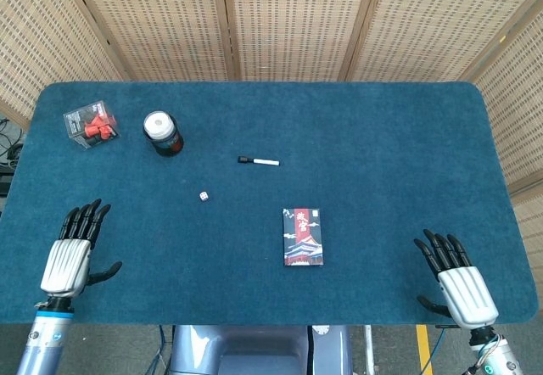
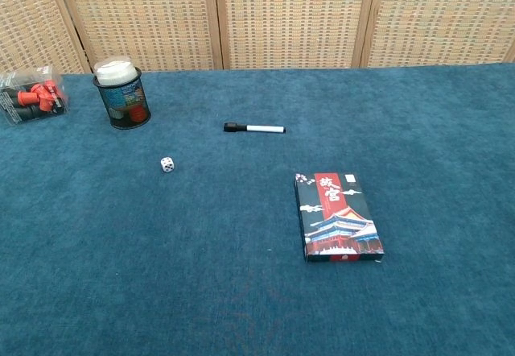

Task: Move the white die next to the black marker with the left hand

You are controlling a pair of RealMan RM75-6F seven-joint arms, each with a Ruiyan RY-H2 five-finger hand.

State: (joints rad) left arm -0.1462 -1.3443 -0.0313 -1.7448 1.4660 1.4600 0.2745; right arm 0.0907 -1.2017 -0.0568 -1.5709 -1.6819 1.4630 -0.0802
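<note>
While the left hand (image 1: 68, 260) hovers above the table's (image 1: 382, 137) near-left edge, fingers spread and holding nothing, the right hand (image 1: 462, 288) mirrors it at the near-right — neither touches an object. One white die (image 1: 204, 196) sits alone, at about 8 o'clock from the one black marker (image 1: 258, 162) and apart from it. Elsewhere: one lidded can (image 1: 161, 133), one clear box of red pieces (image 1: 90, 124), one illustrated card box (image 1: 303, 237).
</note>
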